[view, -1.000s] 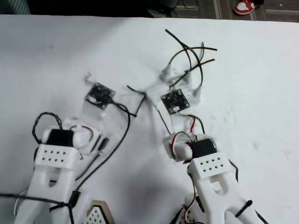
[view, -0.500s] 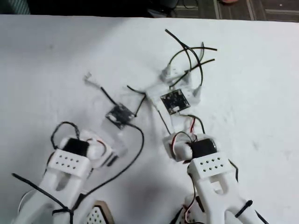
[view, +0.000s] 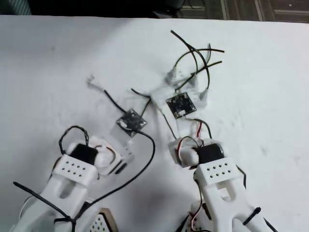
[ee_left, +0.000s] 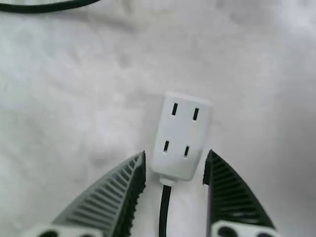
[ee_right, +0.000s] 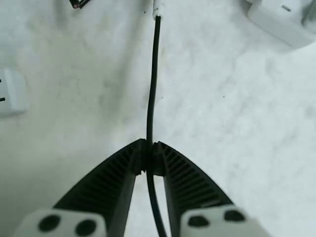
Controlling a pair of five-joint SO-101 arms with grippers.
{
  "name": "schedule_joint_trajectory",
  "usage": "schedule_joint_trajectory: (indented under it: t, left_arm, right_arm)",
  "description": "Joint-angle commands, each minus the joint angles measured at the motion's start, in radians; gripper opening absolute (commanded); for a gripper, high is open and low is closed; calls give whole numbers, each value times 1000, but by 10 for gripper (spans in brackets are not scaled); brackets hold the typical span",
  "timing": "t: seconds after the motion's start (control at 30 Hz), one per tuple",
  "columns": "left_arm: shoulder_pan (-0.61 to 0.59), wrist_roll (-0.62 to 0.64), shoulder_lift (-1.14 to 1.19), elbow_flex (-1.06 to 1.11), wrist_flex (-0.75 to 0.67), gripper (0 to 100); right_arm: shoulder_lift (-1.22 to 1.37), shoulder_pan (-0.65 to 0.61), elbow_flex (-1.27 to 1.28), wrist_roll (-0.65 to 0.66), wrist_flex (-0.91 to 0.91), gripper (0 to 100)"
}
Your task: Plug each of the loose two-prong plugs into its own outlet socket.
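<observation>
A white outlet block (ee_left: pixel 180 133) with two pairs of slots lies on the white table, its black cord (ee_left: pixel 164 212) running back between my fingers. My left gripper (ee_left: pixel 174 160) is open at the cord end of this block, one finger on each side. From above, that gripper (view: pixel 124 151) sits left of the table's centre. My right gripper (ee_right: pixel 148 154) is shut on a thin black cord (ee_right: pixel 153 74) that leads away to a white plug (ee_right: pixel 157 7). In the high view the right gripper (view: pixel 173 93) is under its camera board, close to a cluster of white plugs (view: pixel 175 77).
Another white outlet block (ee_right: pixel 9 94) lies off to one side of the right gripper, and a white block (ee_right: pixel 281 22) lies beyond it. Loose black cords (view: pixel 195 60) loop at the back centre. The table's far edge (view: pixel 96 17) meets a dark floor.
My left arm has swung right toward the table's centre, its black cord trailing along in a wider loop. The right arm has kept still.
</observation>
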Motion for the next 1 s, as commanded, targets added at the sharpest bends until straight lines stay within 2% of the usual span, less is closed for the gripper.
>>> schedule_joint_trajectory:
  t: [0.0,0.33,0.57,0.73,0.97]
  left_arm:
    - [16,11,-8,-41,6,246]
    - [13,-38,12,-54,-2,260]
    - [2,-40,341,-256,25,255]
    - [41,-89,567,-364,40,182]
    - [48,-87,685,-474,69,120]
  right_arm:
    - [-21,10,-5,-9,-16,18]
    - [-21,10,-5,-9,-16,18]
    - [-21,10,-5,-9,-15,18]
    - [-24,13,-5,-9,-15,18]
    - [-28,65,-11,-9,-18,18]
